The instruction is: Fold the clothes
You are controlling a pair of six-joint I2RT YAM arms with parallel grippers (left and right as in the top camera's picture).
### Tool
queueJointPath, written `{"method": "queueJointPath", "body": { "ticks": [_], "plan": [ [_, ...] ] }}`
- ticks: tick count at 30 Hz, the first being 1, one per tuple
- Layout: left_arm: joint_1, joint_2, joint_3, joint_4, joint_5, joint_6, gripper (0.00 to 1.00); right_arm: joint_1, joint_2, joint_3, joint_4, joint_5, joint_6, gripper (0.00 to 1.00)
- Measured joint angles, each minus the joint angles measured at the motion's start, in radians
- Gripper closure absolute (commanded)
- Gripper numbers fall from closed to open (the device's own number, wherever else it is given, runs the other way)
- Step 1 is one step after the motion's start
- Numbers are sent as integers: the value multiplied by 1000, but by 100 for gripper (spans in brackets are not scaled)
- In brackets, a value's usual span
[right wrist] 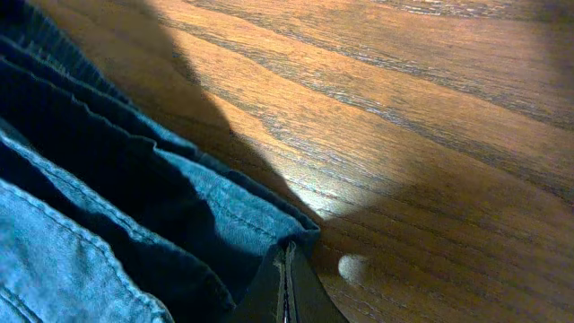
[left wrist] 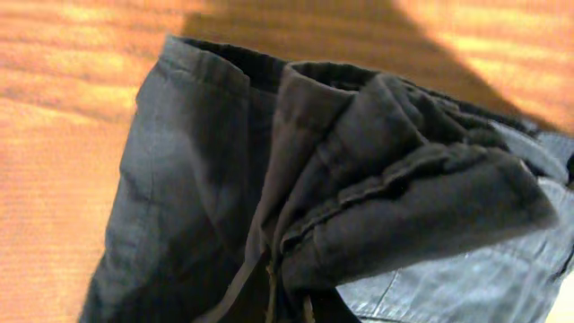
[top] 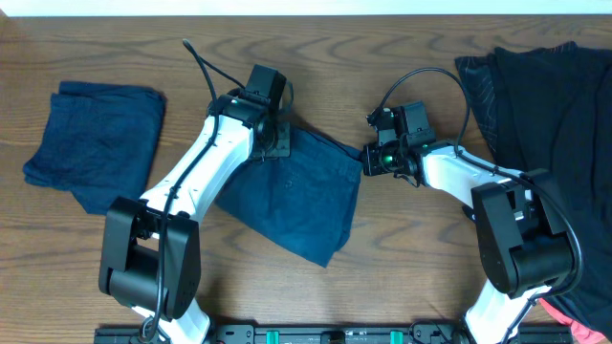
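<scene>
Overhead, the middle garment, a dark navy piece of cloth, lies partly spread on the wooden tabletop and skewed, with one corner pointing toward the near edge. At its upper left edge the left jaws hold the cloth up off the tabletop. In the left wrist view a thick roll of waistband is bunched up close to the lens. The jaw tips show at the bottom edge of the view, closed on that bunch. At the garment's upper right corner sit the right jaws. The right wrist view shows them pressed together on the hemmed corner, where several layered edges of blue cloth run out to a point on the wood. A small pale spot lies on the tabletop just beside that corner.

Well to the left of the middle garment, a folded garment of the same navy cloth rests flat as a rough rectangle, apart from both arms. Well to the right of it, a heap of dark clothes spreads from the far edge down along the right side of the tabletop. The left arm reaches across to the middle garment from the near left. The right arm comes in from the near right, in front of the heap.
</scene>
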Motion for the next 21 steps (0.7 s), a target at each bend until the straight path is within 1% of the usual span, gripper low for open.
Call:
{"method": "queueJointPath", "body": {
  "ticks": [6,14,18,21],
  "plan": [
    [0,16,0,75,-8,-21,93,0,0,1,-6,1,0,99],
    [0,156,0,163,-24,-32,93,0,0,7,-26,4,-11,99],
    [0,189,0,206,-27,-31,91,-1,0,10,-32,4,-16,99],
    [0,190,0,237,-35,-32,87,-2,0,11,-37,4,-18,99]
  ]
}}
